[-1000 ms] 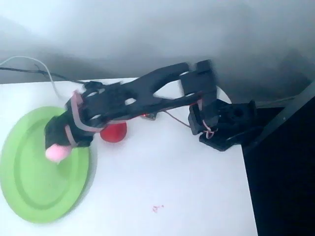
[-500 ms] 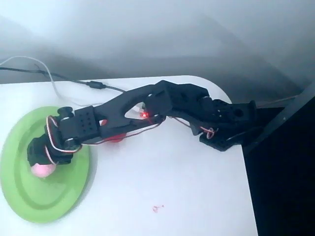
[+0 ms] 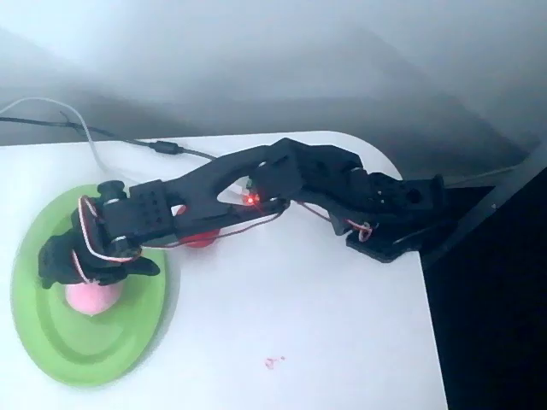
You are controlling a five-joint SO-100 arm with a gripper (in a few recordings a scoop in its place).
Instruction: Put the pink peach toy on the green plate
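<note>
Since the pink peach toy (image 3: 92,296) now sits inside the green plate (image 3: 51,350), near its middle in the overhead view, you can judge the placing itself as all but done. Your gripper (image 3: 90,272) hangs directly over the toy with its dark fingers spread wide, one reaching left and one right along the toy's top edge, so the jaws read as apart and not clamped on anything. Whether a fingertip touches the plush you cannot tell from above. What looks left is only lifting the arm clear of the plate without nudging the toy or dragging the rim.

Part of the toy is covered by the gripper, and its green leaf cannot be made out. A red ball (image 3: 200,239) lies on the white table (image 3: 299,325) just beside the plate's right rim, mostly hidden under the arm's forearm link. The plate's upper rim is hidden beneath the wrist, and the picture is soft throughout.
</note>
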